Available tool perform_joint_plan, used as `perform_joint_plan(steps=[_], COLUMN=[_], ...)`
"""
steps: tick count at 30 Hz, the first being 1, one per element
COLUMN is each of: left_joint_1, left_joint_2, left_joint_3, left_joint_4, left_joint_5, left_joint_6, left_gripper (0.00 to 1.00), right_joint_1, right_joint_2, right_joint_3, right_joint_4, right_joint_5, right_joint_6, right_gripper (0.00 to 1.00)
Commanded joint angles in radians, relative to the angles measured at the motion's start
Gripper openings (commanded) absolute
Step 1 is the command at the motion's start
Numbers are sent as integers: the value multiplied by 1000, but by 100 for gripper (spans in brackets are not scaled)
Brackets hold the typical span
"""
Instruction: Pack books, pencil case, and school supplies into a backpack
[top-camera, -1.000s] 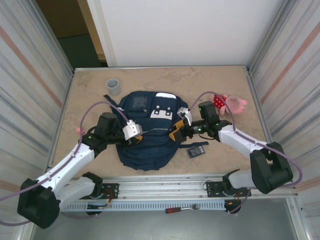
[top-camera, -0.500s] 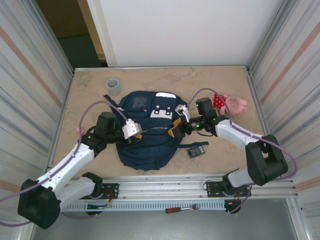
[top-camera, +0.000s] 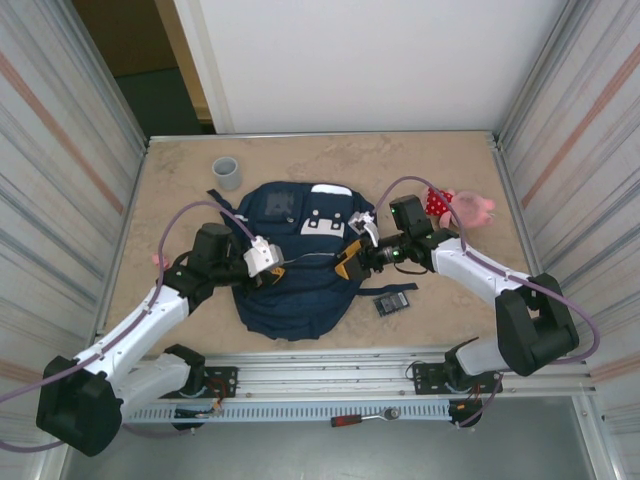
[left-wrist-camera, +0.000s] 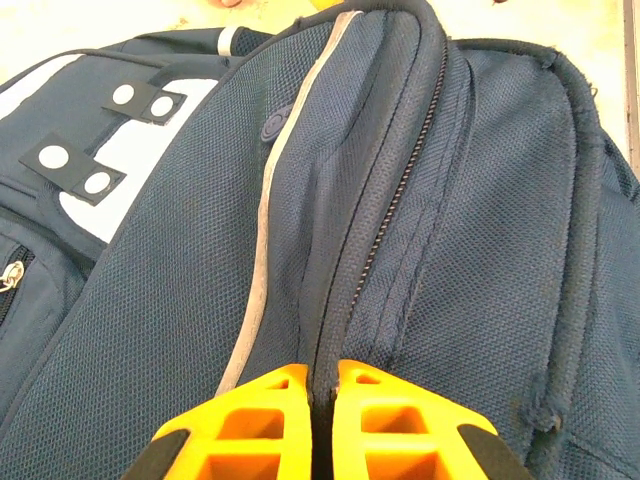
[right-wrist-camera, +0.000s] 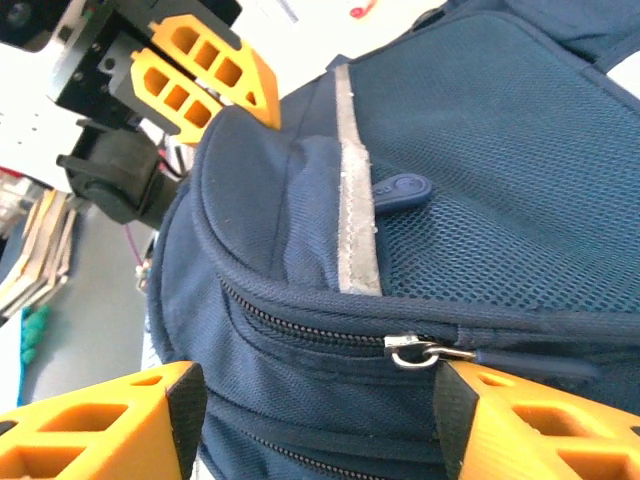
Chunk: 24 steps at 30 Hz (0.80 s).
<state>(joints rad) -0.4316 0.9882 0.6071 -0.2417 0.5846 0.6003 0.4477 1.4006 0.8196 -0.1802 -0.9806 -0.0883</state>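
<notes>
You've got the backpack (top-camera: 300, 290) lying flat on the worktop (top-camera: 180, 190), mid-frame in the top view, white patches toward the top of frame.

Your L claw (left-wrist-camera: 322, 372) is pinched shut. In its wrist view the two orange fingers meet at bottom ctr w/ only a dark slit btw them. The backpack's zip seam runs straight down into that slit, so it looks to be nipping the fabric there. In the top view this claw sits on the backpack, left of ctr.

Your R claw (right-wrist-camera: 320, 390) is open wide. Its orange fingers sit at lower left and lower right of its wrist view, well apart, nothing gripped. Btw them runs a zip line w/ a silver zip pull (right-wrist-camera: 412, 350) just beside the right-hand finger's dark pad; can't tell if they touch. The pale stripe (right-wrist-camera: 355, 200) runs up the pocket above it.

School supplies: a dark grey flat piece (top-camera: 395, 302) lies on the worktop just right of the backpack's lower part, below the R arm. The grey cup (top-camera: 226, 172) stands upper left of the backpack, apart from it. The plush toy (top-camera: 460, 207), pink/red, lies at right, beyond the R arm.
</notes>
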Motion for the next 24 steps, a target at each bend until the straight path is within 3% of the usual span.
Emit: perform_joint_plan(steps=[1, 10, 14, 24], left_joint_1=[11, 21, 22, 29], left_joint_2=[-9, -4, -2, 0], left_joint_3=[7, 9, 9, 9], left_joint_4=[97, 96, 100, 115], left_joint_5=[45, 63, 64, 54], left_joint_6=[-28, -28, -33, -38], left_gripper=[0, 0, 0, 0], right_joint_1=[-15, -40, -38, -21], right_joint_2=[-5, 56, 82, 97], right_joint_3=[26, 55, 59, 112], right_joint_4=[56, 115, 156, -83], right_joint_5=[71, 111, 41, -66], right_joint_6=[41, 158, 175, 53], right_gripper=[67, 73, 75, 73])
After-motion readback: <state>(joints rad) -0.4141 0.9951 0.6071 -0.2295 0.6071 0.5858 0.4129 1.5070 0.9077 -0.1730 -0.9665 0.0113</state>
